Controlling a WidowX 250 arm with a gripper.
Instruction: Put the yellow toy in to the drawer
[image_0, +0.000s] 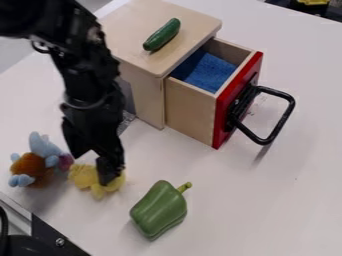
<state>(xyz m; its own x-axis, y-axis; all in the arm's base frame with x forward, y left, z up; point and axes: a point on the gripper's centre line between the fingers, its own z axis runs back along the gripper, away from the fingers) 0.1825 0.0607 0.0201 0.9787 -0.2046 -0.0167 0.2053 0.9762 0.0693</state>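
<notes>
In the camera view, your wooden cabinet (143, 80) stands around 12 o'clock, with its drawer (190, 107) pulled out toward 4 o'clock. Look down into the drawer and you see a blue, soft-looking piece (210, 72) lying inside, between the wooden walls. The red front (226, 117) carries a black loop handle (286, 112) that sticks out toward 3 o'clock. On the cabinet's flat top you have a green toy cucumber (162, 35), lying at a slant. Your gripper (100, 167) hangs down at about 8 o'clock from the picture's centre, its lower end right at the yellow toy (85, 176) and hiding part of it. You cannot tell from here whether the claw is apart, together or clamped on the toy. The yellow toy is outside the drawer, down by the tabletop (227, 200), well apart from the cabinet. Just beside it, toward 9 o'clock, you have a blue and brown plush toy (33, 170) with a purplish part close to the yellow one. A green toy pepper (160, 210) lies at 6 o'clock, its stem pointing toward 2 o'clock.
</notes>
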